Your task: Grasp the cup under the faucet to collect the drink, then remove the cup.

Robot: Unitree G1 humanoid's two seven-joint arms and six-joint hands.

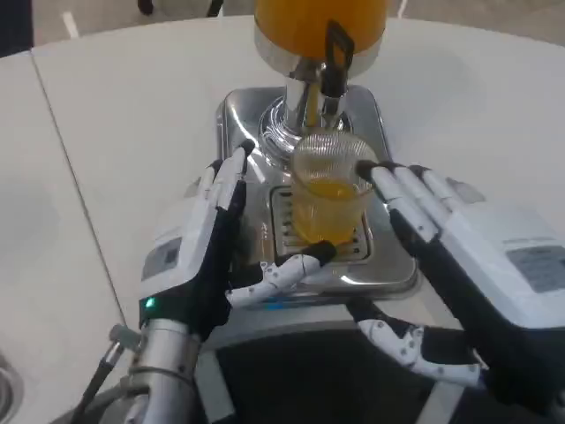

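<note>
Head view, both forearms raised from the lower edge of the frame. The left hand (199, 265) stands edge-up on its silver forearm (154, 375), white back turned outward to the left and a green indicator lit near the wrist; its fingers (231, 181) extend forward and upward, while its thumb (287, 272) reaches to the right across the palm side. The right hand (463, 265) lies with its white back facing up and slightly right, its fingers (406, 199) pointing forward and leftward toward the left hand; its thumb (415, 346) projects low on the inner side. The palms face each other. Neither hand grips anything.
</note>
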